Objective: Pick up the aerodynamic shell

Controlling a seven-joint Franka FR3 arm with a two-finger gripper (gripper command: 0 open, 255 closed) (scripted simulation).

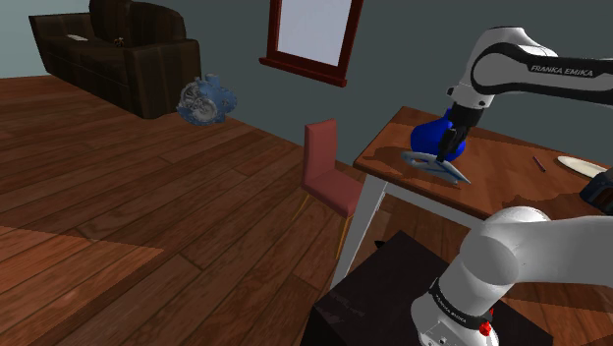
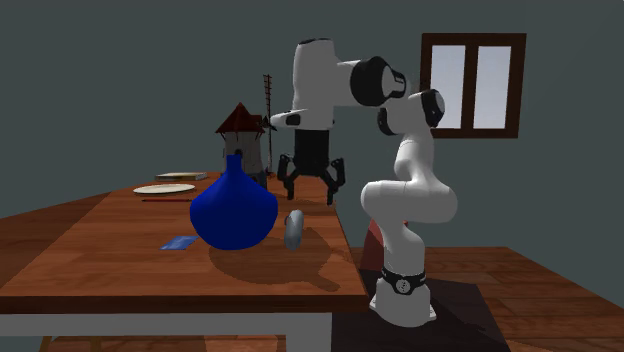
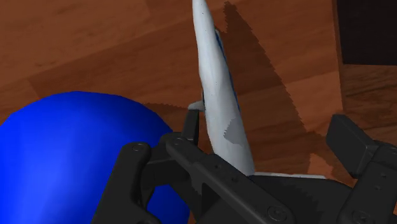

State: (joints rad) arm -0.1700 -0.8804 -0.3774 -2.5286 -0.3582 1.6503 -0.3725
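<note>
Step in hand: approach, before the grasp. The gripper (image 2: 312,186) hovers above the aerodynamic shell (image 2: 294,230), clear of it, with no contact visible in the second exterior view. The jaws are spread apart and hold nothing.

Location of the target: the shell is a slim, pale grey-white tapered body with a thin blue line along it. It rests on the brown wooden bench (image 2: 100,240), near the bench edge on the robot's side and just beside a round blue vase (image 2: 233,210). In the wrist view the shell (image 3: 219,89) runs lengthwise away from the hand and sits between the two jaws, much closer to one jaw than to the other.

Next move, as judged: shift the gripper sideways until the shell is centred in the gap, then lower straight down until the jaws straddle its narrow body, then close. The vase stands close to the nearer jaw, so the descent probably needs clearance on that side. The shell's smooth, tapering form may slip if pinched near its thin end.
</note>
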